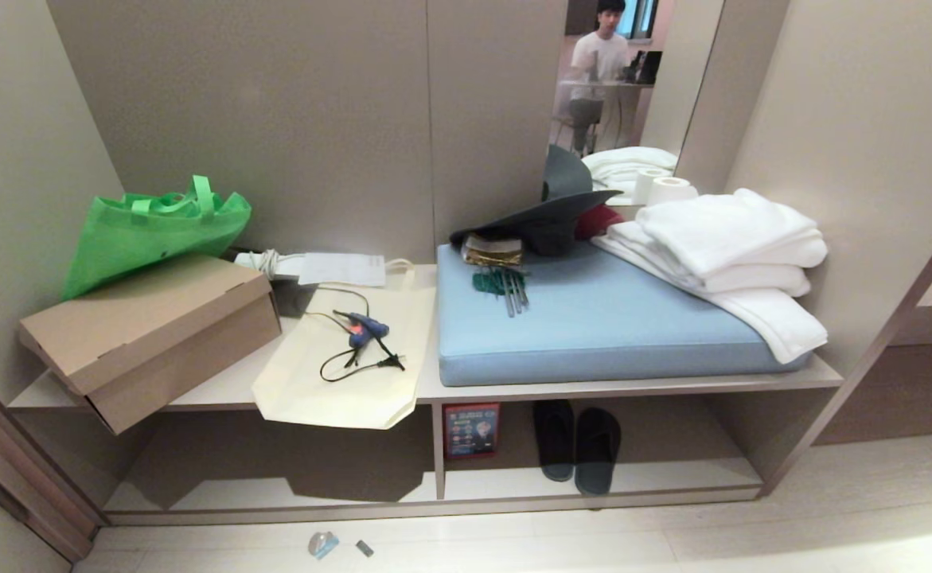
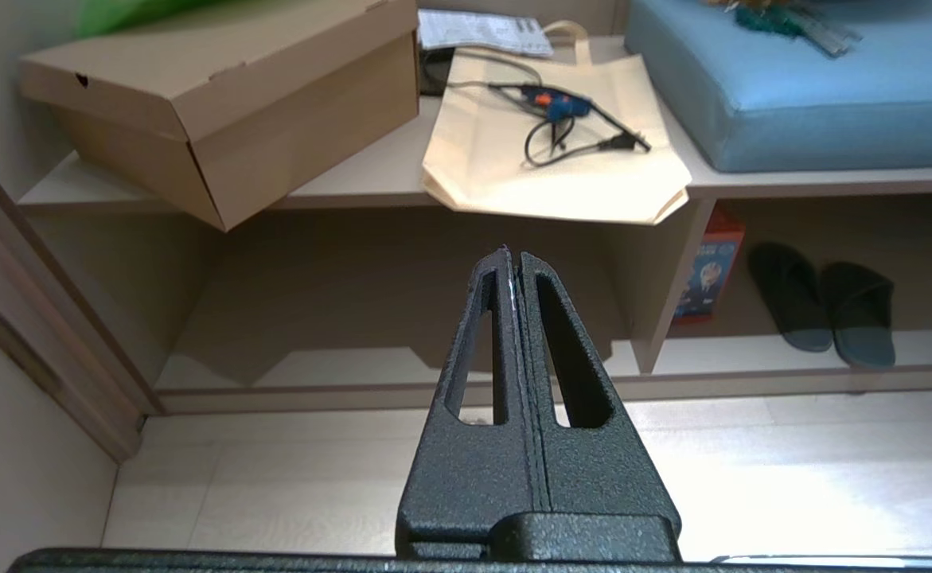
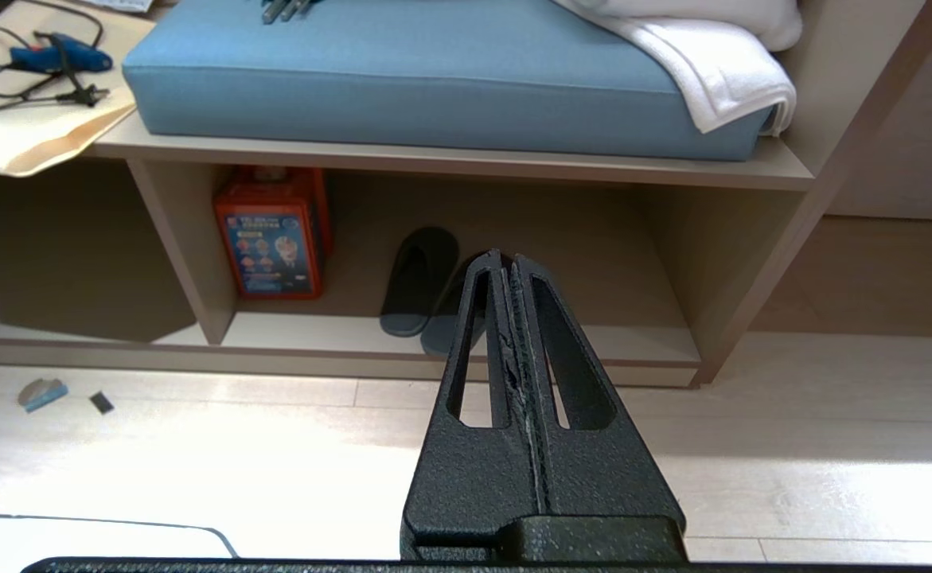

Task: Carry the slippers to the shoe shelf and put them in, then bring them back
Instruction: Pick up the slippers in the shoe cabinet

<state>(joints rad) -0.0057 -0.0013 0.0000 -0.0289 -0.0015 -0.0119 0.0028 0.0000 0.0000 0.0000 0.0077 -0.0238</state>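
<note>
slippers (image 1: pixel 575 448): 2, side by side at front edge of shoe shelf (image 1: pixel 672 481), right compartment, easy to reach | my left gripper (image 2: pixel 512 259), right gripper (image 3: pixel 505 259): pressed closed, empty, held back over floor

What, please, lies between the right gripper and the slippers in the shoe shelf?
Only bare pale floor and the shoe shelf's low front lip, as the right wrist view shows. The shut right gripper hangs before the slippers, apart from them.
</note>
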